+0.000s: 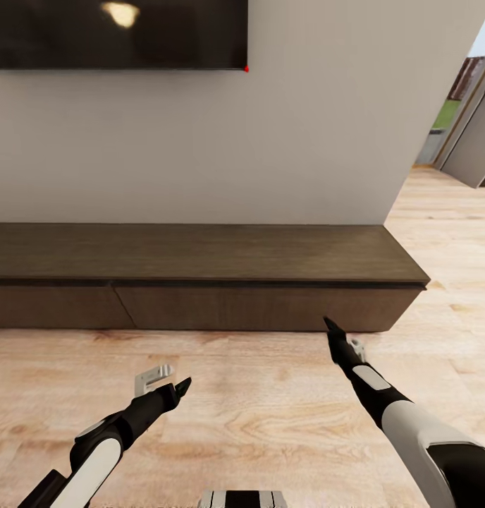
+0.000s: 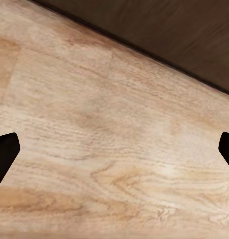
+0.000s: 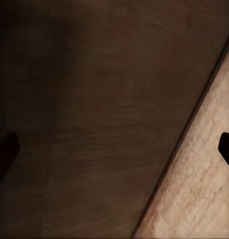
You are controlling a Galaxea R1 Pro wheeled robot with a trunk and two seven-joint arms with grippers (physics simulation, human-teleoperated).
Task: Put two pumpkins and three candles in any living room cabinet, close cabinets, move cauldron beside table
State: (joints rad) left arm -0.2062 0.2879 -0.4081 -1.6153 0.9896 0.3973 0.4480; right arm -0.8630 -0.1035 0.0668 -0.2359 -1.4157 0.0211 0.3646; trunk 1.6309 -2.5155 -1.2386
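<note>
While the long, low dark-brown wooden cabinet (image 1: 200, 282) stands against the pale grey wall (image 1: 271, 141), both arms are held out over the light wood-plank floor (image 1: 271, 416) in front of it. All of the cabinet's flat handleless drawer fronts are seen shut in the head view, and its top is bare. Above the cabinet, the lower edge of a black wall-mounted screen (image 1: 115, 35) is seen. The left gripper (image 1: 182, 386) is held low over the floor, well short of the cabinet; in the left wrist view its black fingertips (image 2: 4, 154) are spread far apart, with floor planks between them and the cabinet's dark base (image 2: 169, 35) beyond. The right gripper (image 1: 332, 326) is raised just before the cabinet's front, near its right end; its fingertips (image 3: 226, 149) are likewise spread wide, with the brown drawer front (image 3: 94, 124) and a strip of floor seen between them. Nothing is held by either gripper. Beyond the cabinet's right end, an open doorway (image 1: 468, 106) is seen.
</note>
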